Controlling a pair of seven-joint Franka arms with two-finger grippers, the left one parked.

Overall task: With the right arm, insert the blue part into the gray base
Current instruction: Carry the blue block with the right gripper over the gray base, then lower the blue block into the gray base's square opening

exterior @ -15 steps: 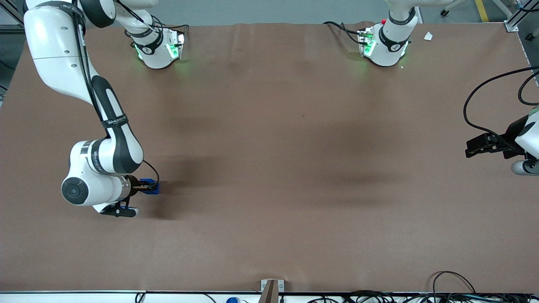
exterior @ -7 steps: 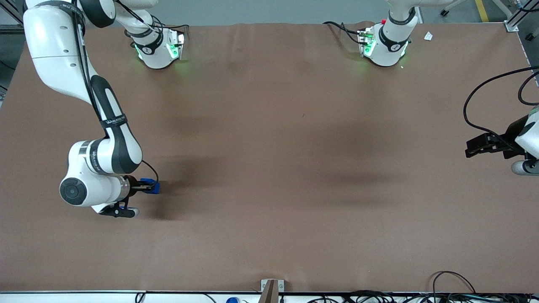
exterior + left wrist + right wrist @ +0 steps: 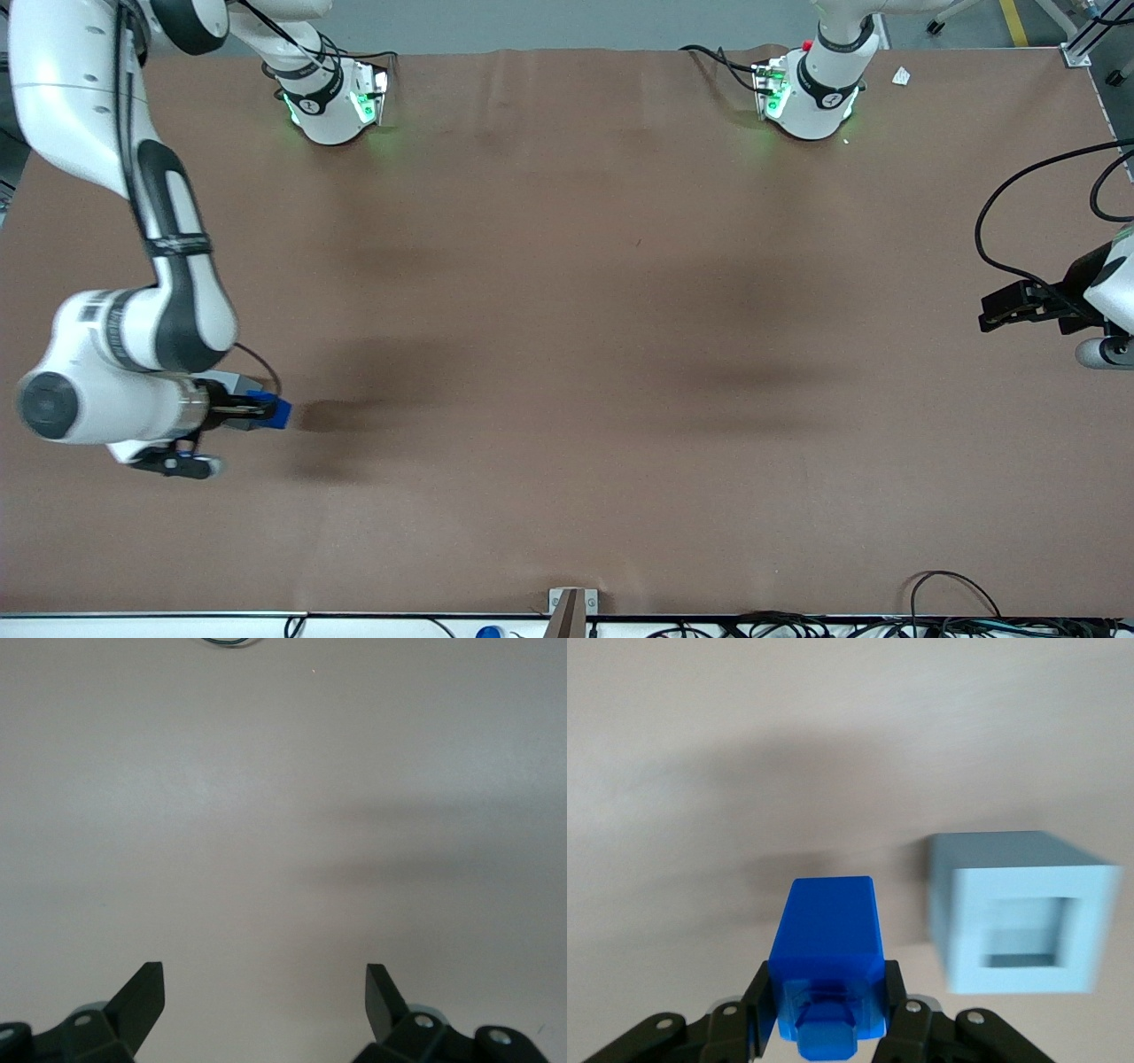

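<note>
My black two-finger gripper (image 3: 824, 1028) gripped the small bright-blue plastic block (image 3: 826, 952), lifted clear. The light-gray recessed square base (image 3: 1028, 921) sat beside it, insertion remaining.

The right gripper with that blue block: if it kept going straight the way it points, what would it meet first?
Probably the bare table. The gripper holds the blue part; the gray base sits beside that line, though depth is hard to judge.

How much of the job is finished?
Picking up looks done: the pincer is shut on the blue part, held above the table. It is now near the gray base, not over it. Lining up and pushing it into the square hole is left.
</note>
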